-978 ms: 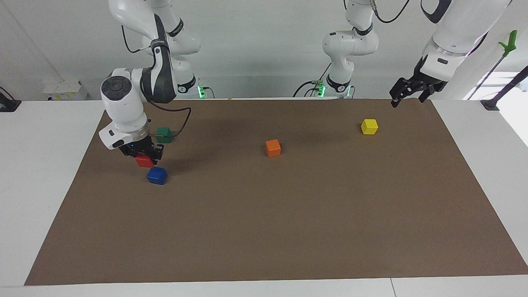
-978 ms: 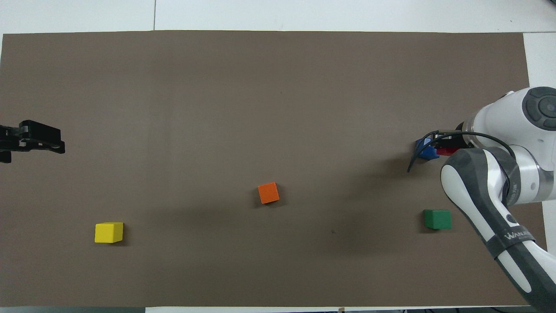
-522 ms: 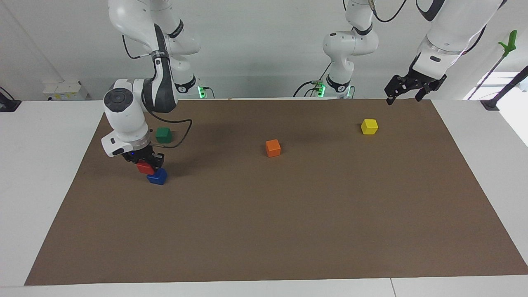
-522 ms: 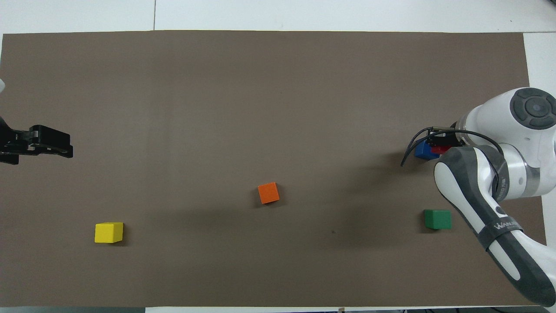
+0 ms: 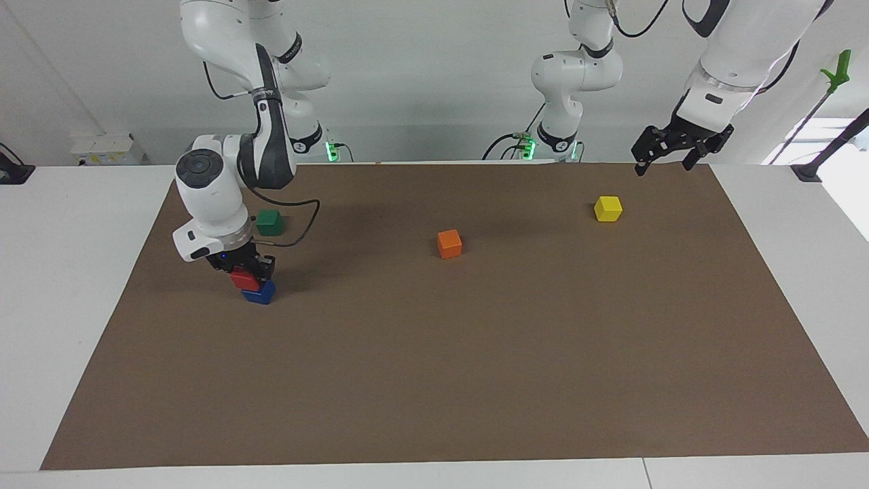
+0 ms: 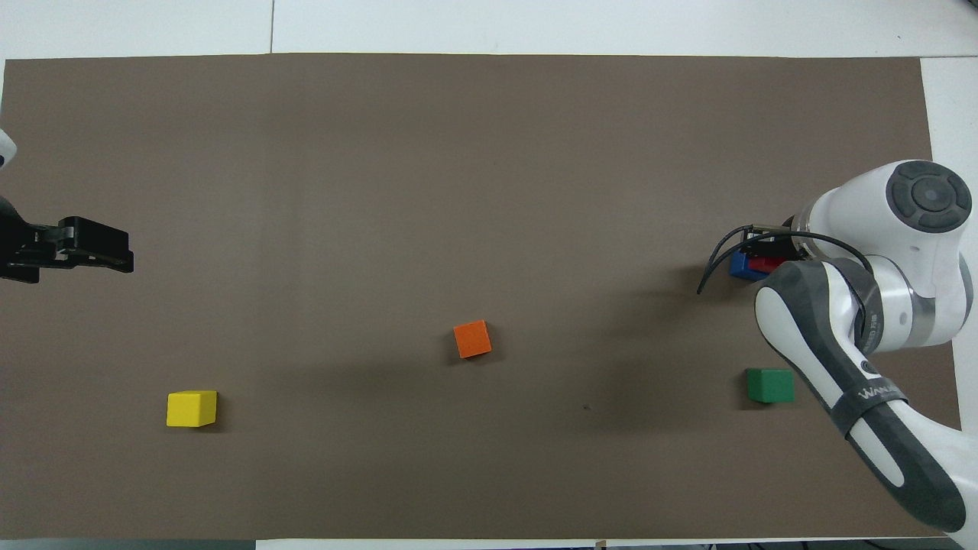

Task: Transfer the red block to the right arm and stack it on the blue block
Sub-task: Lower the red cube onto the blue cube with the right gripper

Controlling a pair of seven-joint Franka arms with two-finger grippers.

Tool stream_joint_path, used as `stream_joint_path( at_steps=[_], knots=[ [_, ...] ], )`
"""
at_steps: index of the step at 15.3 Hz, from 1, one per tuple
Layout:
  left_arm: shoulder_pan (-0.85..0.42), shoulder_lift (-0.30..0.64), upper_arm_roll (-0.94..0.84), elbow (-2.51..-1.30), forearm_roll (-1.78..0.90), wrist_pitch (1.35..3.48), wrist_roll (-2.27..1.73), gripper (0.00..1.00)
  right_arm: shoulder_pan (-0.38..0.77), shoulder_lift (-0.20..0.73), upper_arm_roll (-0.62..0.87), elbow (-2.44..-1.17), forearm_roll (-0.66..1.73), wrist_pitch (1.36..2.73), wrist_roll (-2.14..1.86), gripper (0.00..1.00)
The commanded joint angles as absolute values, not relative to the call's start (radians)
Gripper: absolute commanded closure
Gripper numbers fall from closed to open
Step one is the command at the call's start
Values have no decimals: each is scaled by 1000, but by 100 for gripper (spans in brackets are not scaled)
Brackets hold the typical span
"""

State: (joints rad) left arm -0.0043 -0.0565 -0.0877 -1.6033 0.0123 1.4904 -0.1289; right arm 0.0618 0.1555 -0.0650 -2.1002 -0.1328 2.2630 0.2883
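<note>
A flat matte brown mat (image 5: 475, 353) covers most of the smooth white table (image 5: 68, 272), its edges straight and its surface unmarked apart from soft shadows. The right arm (image 5: 224, 183), glossy white with rounded joints, a dark grey forearm panel and a thin black cable looping off its wrist, bends down over the mat at about nine o'clock from the mat's centre in the facing view. Its right gripper (image 5: 246, 277), black and blocky, is clamped on the red block (image 5: 244, 279), a small glossy cube with sharp edges. The red block sits on top of the blue block (image 5: 260, 294), a cube of the same size and sheen, a little off-centre toward the robots, touching it as far as the facing view shows. The left arm (image 5: 733, 54), equally smooth and white, waits raised at about two o'clock, and its left gripper (image 5: 669, 151) hangs high over one side of the mat, about midway along it, with black fingers spread wide, holding nothing. Three more glossy cubes rest apart on the mat: green (image 5: 269, 222) at twelve o'clock from the stacked pair, orange (image 5: 449, 244) near the middle, and yellow (image 5: 607, 208) at seven o'clock from the left gripper.
</note>
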Motion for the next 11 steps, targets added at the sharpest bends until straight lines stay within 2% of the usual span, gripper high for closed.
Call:
stream_joint_path(
  at_steps=[1,6,7,8,9,11],
  knots=[
    [11,-94,-84,-1657,3,1511,-110,0,52,161,-60,-2134,-109,2328,290,100],
    [3,-109,-86,-1652,3,1506,-117,0,52,161,-60,-2134,-63,2330,288,100],
    [5,-121,-89,-1654,3,1505,-117,0,52,161,-60,-2132,-58,2330,288,63],
    [8,-124,-86,-1654,3,1506,-118,0,51,161,-60,-2132,-58,2329,288,15],
    [11,-139,-86,-1654,3,1506,-118,0,51,161,-61,-2131,-58,2330,287,0],
    [12,-202,-86,-1652,3,1505,-118,0,51,161,-60,-2129,-58,2329,285,0]
  ],
)
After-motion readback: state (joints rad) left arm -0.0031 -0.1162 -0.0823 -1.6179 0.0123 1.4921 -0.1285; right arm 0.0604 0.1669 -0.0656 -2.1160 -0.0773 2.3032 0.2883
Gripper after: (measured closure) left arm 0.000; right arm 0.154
